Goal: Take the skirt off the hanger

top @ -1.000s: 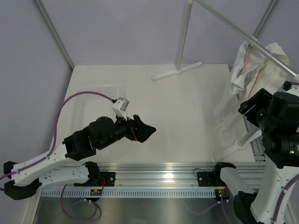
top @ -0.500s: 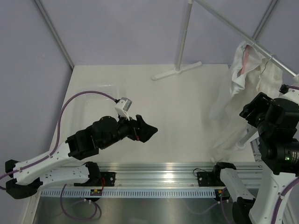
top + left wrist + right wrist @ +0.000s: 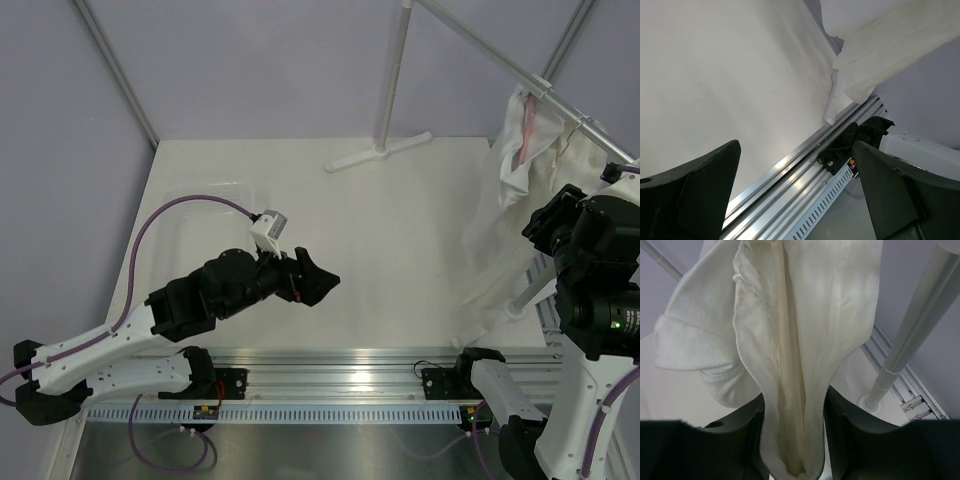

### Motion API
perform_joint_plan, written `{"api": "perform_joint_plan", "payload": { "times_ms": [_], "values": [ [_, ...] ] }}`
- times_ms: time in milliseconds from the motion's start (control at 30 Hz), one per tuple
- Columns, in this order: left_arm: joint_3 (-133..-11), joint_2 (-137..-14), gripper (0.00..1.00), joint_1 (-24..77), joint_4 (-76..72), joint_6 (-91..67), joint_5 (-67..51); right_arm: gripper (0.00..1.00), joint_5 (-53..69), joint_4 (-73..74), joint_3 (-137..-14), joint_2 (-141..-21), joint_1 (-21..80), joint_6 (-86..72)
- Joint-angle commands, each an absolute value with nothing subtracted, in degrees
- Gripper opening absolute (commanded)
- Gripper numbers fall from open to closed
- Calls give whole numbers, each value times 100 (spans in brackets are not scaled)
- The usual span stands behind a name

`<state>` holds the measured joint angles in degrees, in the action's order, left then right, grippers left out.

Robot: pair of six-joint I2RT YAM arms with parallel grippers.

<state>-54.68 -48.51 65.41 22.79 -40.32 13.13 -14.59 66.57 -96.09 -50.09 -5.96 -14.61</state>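
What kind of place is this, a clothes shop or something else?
Most likely a robotics lab test cell, not a shop: two robot arms bolted to an aluminium rail at the edge of a white table, plain walls, and a pale skirt and another pale garment hanging on a metal rack.

The top camera looks down from behind on the whole table (image 3: 400, 220), the left wrist camera looks low across it toward the skirt (image 3: 890, 45), and the right wrist camera sees this same skirt from very near.
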Motion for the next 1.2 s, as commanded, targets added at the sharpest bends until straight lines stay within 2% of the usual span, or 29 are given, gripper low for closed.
{"api": "perform_joint_plan", "payload": {
  "times_ms": [0, 267, 333, 367, 467, 767, 1167],
  "values": [
    [-5440, -4843, 99, 6565, 1978, -3990, 1309, 46, -1679, 6433, -9703, -5159, -615, -1353],
    [-5432, -4834, 99, 6565, 2013, -3981, 1292, 40, -1837, 6363, -9378, -5168, -615, -1318],
    [-5432, -4825, 99, 6565, 2021, -3981, 1292, 33, -1854, 6389, -9413, -5177, -615, -1310],
    [-5432, -4825, 99, 6565, 2021, -3981, 1292, 21, -1863, 6416, -9474, -5168, -615, -1310],
    [-5432, -4825, 99, 6565, 2004, -3999, 1283, 0, -1890, 6451, -9580, -5177, -615, -1283],
    [-5432, -4904, 99, 6557, 1986, -4060, 1239, 0, -1108, 5985, -9615, -4711, -615, -1064],
    [-5160, -4492, 99, 6557, 1872, -4043, 1362, 0, -1143, 5449, -9597, -4606, -615, -554]
  ]
}}
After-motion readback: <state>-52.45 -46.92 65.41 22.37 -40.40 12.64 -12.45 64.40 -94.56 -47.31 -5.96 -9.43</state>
